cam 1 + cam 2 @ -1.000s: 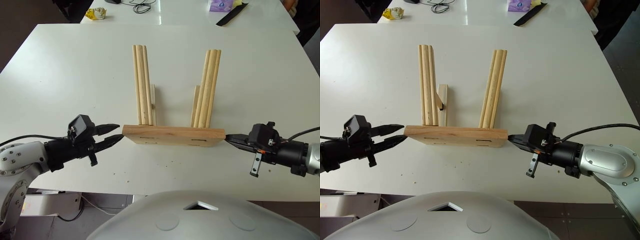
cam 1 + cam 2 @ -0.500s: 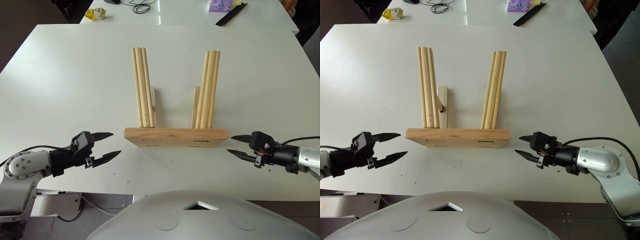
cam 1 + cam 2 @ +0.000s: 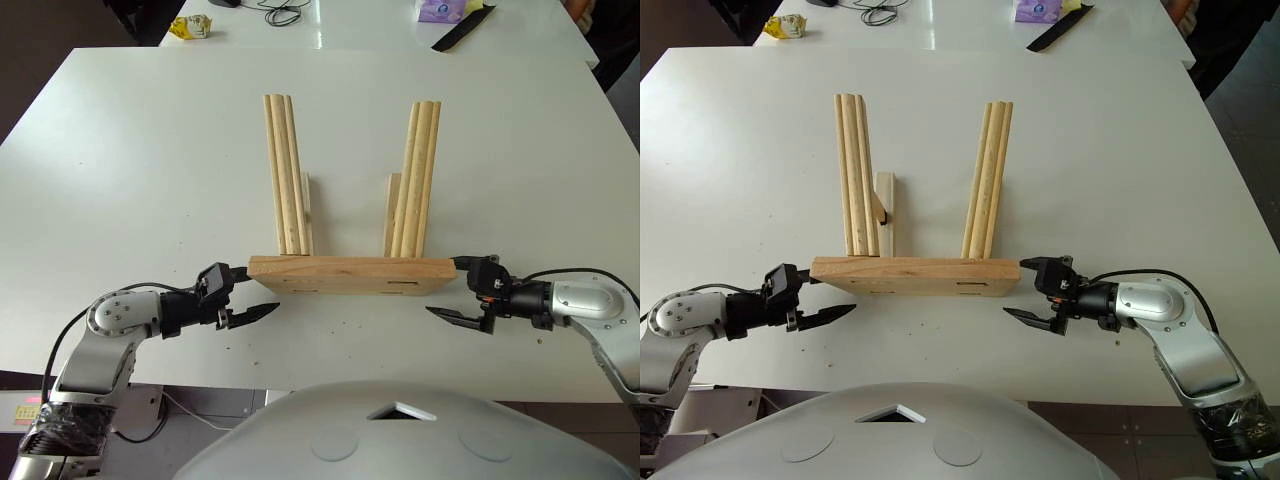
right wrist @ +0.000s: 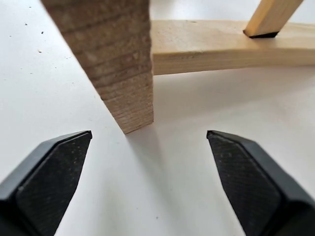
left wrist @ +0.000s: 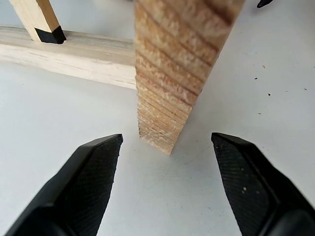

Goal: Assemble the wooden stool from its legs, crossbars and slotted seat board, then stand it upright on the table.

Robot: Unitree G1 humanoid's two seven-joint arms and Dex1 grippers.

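The seat board point(image 3: 348, 273), on its edge, runs left to right, each end just in front of a wide-open hand: left hand point(image 3: 255, 290), right hand point(image 3: 445, 287).

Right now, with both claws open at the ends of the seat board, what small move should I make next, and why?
Probably ease both claws a touch inward along the seat board before closing. The left claw and right claw are open and line up with the board's end faces, but the wood looks just ahead of their tips, so closing now might miss it.
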